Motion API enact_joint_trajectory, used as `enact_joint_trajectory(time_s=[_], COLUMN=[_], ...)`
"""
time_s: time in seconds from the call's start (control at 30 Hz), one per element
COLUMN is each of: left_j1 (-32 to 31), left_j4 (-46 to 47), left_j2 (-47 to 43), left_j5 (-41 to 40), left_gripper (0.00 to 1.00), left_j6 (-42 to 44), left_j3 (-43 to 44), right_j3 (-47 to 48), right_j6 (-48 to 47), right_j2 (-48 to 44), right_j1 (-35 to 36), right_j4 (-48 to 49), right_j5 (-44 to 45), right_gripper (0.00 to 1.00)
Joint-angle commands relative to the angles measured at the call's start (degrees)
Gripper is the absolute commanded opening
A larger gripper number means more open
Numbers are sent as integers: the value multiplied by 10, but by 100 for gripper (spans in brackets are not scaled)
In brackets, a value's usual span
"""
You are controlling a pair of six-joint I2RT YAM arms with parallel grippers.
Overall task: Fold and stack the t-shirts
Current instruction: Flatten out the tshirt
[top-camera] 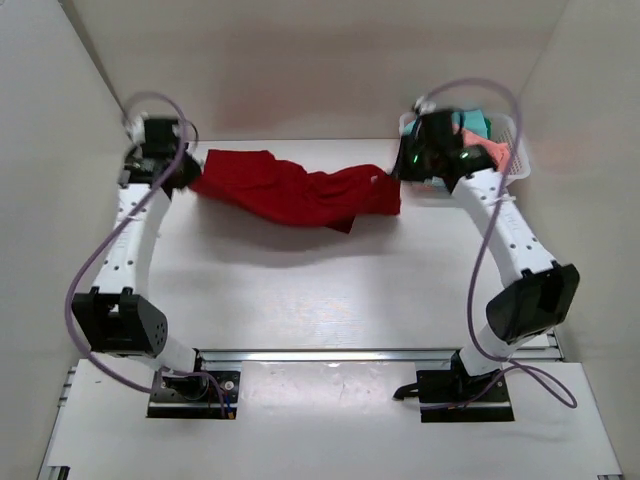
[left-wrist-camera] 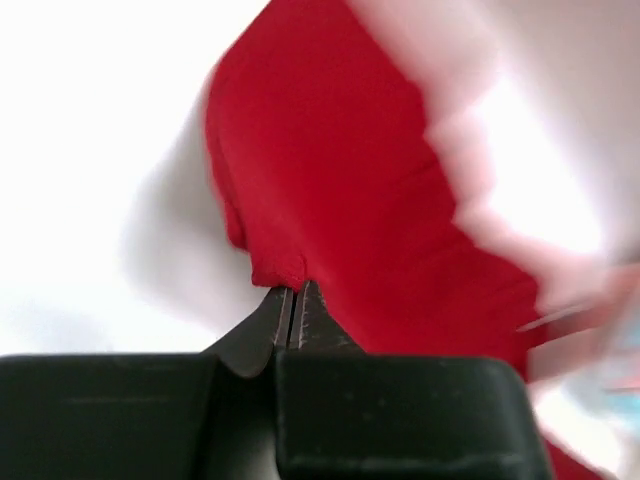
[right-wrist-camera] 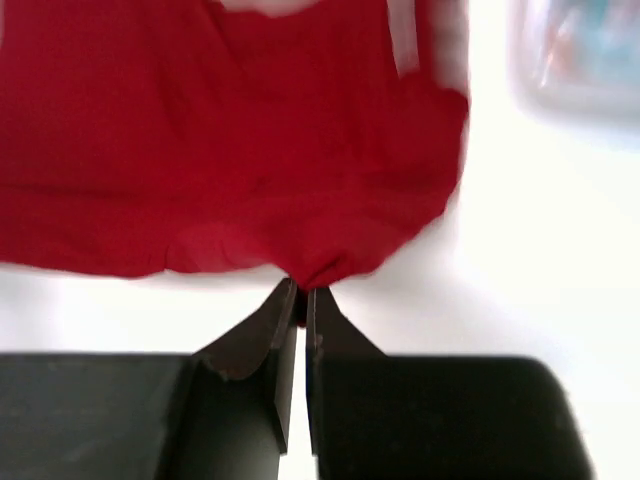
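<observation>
1. The white mesh plastic basket [top-camera: 517, 160] stood at the far right corner of the white table [top-camera: 300, 300], partly hidden behind the right arm.
2. Inside it lay a salmon pink cloth t-shirt [top-camera: 497, 152] and a teal cloth t-shirt [top-camera: 477, 122], both bunched.
3. The large dark red cloth t-shirt [top-camera: 290, 190] was outside the basket, stretched as a crumpled band across the far part of the table between both grippers.
4. The left gripper [left-wrist-camera: 295, 300] had its jaws pinched together on the cloth's left end.
5. The right gripper [right-wrist-camera: 300, 295] was clamped likewise on the right end, just beside the basket.
</observation>
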Motion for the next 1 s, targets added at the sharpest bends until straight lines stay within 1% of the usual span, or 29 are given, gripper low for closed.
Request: enact_joint_trajectory(time_s=[0.0, 0.07, 0.1, 0.13, 0.17, 0.3, 0.4, 0.43, 0.47, 0.5, 0.53, 0.57, 0.6, 0.63, 0.67, 0.73, 0.8, 0.83, 0.87, 0.93, 0.97], left_j1=[7, 19, 20, 20, 38, 34, 33, 13, 14, 6, 1, -7, -16, -21, -25, -27, -29, -29, -20, -9, -10], left_j4=[-54, -57, -63, -64, -61, -54, -55, -59, -62, -67, -65, -64, -62, -57, -54, -53, -49, -54, -54, -42, -34], left_j2=[8, 13, 10, 7, 5, -38, -83, -97, -115, -124, -145, -160, -170, -182, -191, -195, -191, -183, -170, -154, -145], left_j5=[-13, 4, 12, 16, 25, 5, 3, 2, 11, 13, 8, 5, -1, -3, -1, 3, 14, 17, 33, 65, 69], left_gripper=[0, 0, 0, 0, 0, 0, 0, 0, 0, 0, 0, 0, 0, 0, 0, 0, 0, 0, 0, 0, 0], left_j6=[-17, -32, -41, -45, -45, -35, -36, -43, -48, -51, -58, -66, -70, -79, -86, -92, -93, -92, -89, -92, -91], left_j3=[183, 266, 296, 305, 325, 359, 358, 357, 356, 353, 349, 337, 330, 326, 316, 306, 292, 287, 277, 229, 214], right_j3=[229, 295, 302, 299, 285, 231, 244, 248, 250, 254, 247, 264, 276, 291, 297, 321, 325, 318, 310, 260, 251], right_j6=[-14, -28, -37, -37, -35, -47, -53, -54, -47, -34, -24, -27, -30, -17, 3, 9, 30, 32, 47, 60, 61], right_j2=[-32, -30, -44, -57, -83, -170, -213, -220, -235, -252, -259, -257, -257, -256, -252, -238, -216, -210, -199, -171, -163], right_j1=[7, 14, 12, 5, 6, -4, -10, -25, -56, -109, -123, -100, -99, -116, -120, -129, -137, -139, -147, -142, -134], right_j4=[-51, -56, -46, -21, -8, 55, 74, 79, 88, 98, 113, 115, 117, 133, 147, 159, 174, 180, 186, 192, 194], right_j5=[4, 6, 1, -18, -14, -35, -51, -67, -103, -126, -160, -142, -137, -172, -188, -198, -216, -220, -242, -250, -246], right_gripper=[0, 0, 0, 0, 0, 0, 0, 0, 0, 0, 0, 0, 0, 0, 0, 0, 0, 0, 0, 0, 0])
